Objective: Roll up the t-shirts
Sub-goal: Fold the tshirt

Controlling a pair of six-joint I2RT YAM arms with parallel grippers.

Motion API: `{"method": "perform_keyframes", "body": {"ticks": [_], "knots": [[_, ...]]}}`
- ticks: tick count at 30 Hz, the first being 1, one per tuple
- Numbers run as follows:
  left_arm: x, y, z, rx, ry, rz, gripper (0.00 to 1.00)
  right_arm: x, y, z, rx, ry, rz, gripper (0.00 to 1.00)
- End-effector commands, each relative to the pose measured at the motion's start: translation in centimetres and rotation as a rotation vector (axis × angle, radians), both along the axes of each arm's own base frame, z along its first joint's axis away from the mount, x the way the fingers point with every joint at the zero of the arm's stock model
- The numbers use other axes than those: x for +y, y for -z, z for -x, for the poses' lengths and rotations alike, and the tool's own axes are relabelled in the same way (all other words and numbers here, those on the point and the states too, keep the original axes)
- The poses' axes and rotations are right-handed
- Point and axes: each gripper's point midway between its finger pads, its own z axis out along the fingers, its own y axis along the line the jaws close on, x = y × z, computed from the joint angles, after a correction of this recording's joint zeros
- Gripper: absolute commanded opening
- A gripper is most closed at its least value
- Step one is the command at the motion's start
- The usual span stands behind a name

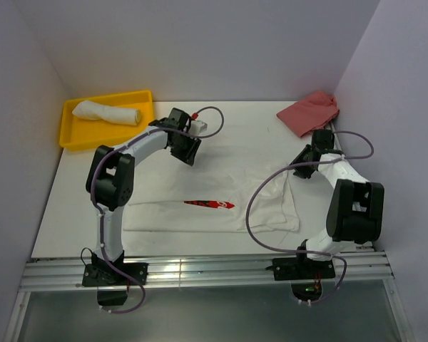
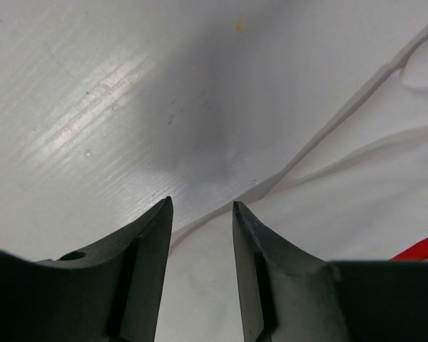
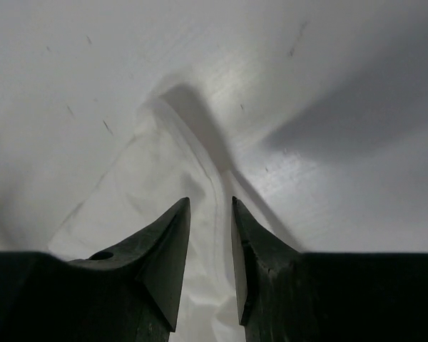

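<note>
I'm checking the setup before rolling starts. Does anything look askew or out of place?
Nothing stands out. The flat t-shirt lies spread on the table, a rolled t-shirt sits in the yellow tray, and the pinkish-red cloth lies bunched at the far right corner.

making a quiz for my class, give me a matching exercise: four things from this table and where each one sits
Things:
1. rolled t-shirt
2. flat t-shirt
3. pinkish-red cloth
4. yellow tray

Places:
A. far right corner of the table
B. spread out mid-table between the arms
C. inside the tray
D. far left corner of the table

Pairs: 1-C, 2-B, 3-A, 4-D
</note>
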Motion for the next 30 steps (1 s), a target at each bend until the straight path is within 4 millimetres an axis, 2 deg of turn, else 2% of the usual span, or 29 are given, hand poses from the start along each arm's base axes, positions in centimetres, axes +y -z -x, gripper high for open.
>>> {"method": "perform_keyframes", "body": {"ticks": [1, 6, 10, 12, 13, 22, 30], "knots": [[-0.7, -2.3, -0.2, -0.007, 0.002, 0.051, 0.45, 0.6, -0.9, 1.1, -0.069, -0.011, 0.0, 0.37], [-0.3, -4.3, 0.4, -0.028, 0.014, 0.054, 0.46, 2.5, 1.4, 3.1, -0.042, -0.031, -0.058, 0.38], [0.1, -5.9, 1.1, -0.047, 0.025, 0.058, 0.47, 3.3, 2.1, 3.5, -0.05, -0.036, -0.068, 0.41], [0.5, -5.8, 1.8, -0.041, 0.033, 0.047, 0.48, 3.5, 2.4, 3.7, -0.046, -0.034, -0.074, 0.41], [0.7, -6.4, 2.0, -0.052, 0.036, 0.05, 0.48, 3.5, 2.3, 3.5, -0.054, -0.035, -0.071, 0.41], [4.4, -6.2, 3.7, -0.032, 0.01, 0.027, 0.49, 3.3, 1.7, 2.8, -0.086, -0.018, -0.068, 0.41], [7.3, -5.3, 5.1, -0.002, -0.009, 0.014, 0.49, 3.7, 2.0, 2.6, -0.091, -0.026, -0.088, 0.38]]}}
